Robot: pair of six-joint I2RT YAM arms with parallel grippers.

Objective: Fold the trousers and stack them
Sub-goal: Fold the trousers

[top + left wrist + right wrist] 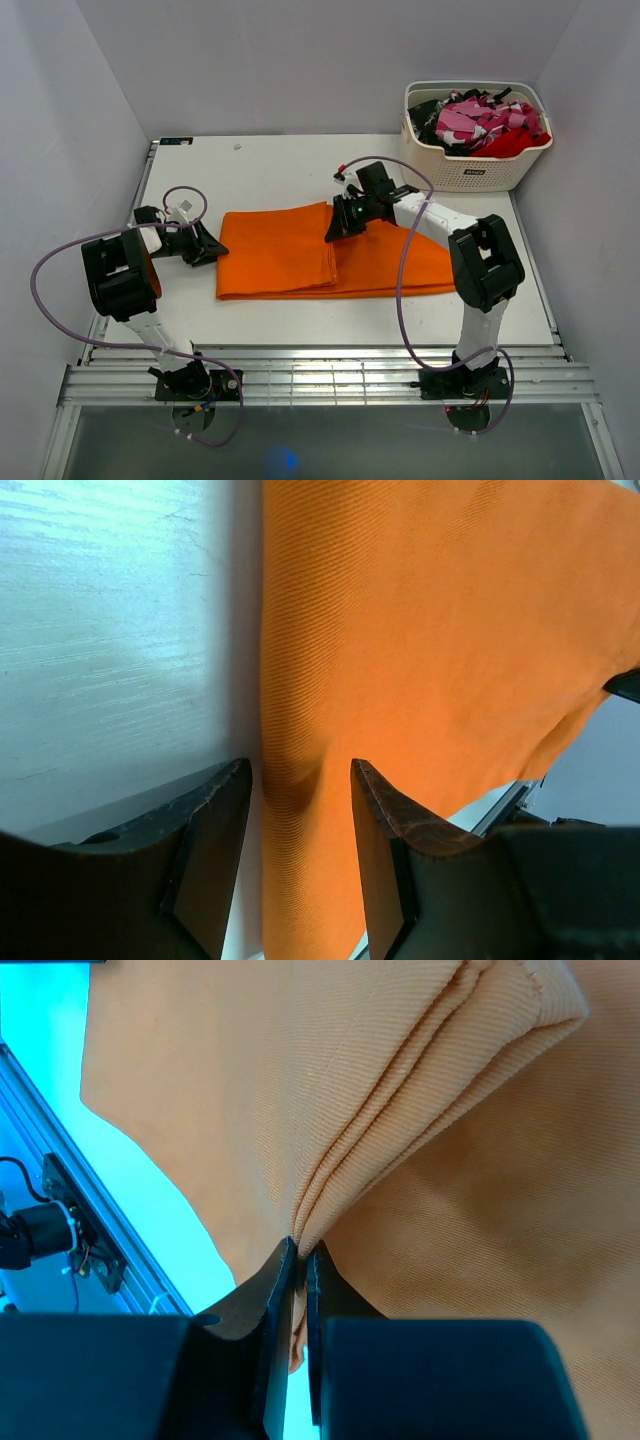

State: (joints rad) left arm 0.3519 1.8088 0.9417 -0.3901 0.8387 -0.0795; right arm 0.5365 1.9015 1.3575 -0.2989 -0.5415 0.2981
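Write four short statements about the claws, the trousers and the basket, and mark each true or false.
1. The right claw is shut on a fold of the trousers. True.
2. The left claw is clamped on the trousers. False: it is open, with the cloth's edge between its fingers.
3. The trousers lie in the basket. False: they lie on the table.
4. The basket holds other clothes. True.

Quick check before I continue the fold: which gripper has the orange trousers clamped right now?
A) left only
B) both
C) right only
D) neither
C: the right gripper has its jaws pressed shut on a bunched fold of the trousers, while the left gripper has its jaws standing apart at the cloth's edge.
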